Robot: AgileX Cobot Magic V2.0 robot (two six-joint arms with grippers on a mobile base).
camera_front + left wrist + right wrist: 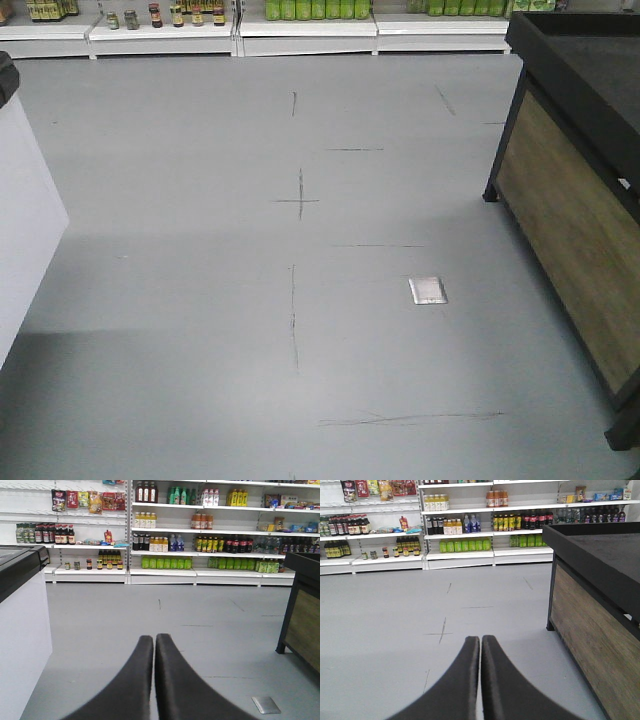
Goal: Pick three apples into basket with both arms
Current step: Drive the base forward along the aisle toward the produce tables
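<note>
No apples and no basket show in any view. My left gripper (154, 637) is shut, its two black fingers pressed together with nothing between them, pointing across the grey shop floor toward the shelves. My right gripper (480, 638) is also shut and holds nothing, aimed the same way over the floor. Neither arm appears in the front view.
A wood-panelled black display stand (570, 210) stands on the right, and shows in the right wrist view as the stand (590, 615). A white chest freezer (20, 630) stands on the left. Stocked shelves (165, 562) line the far wall. A metal floor plate (427, 290) lies ahead.
</note>
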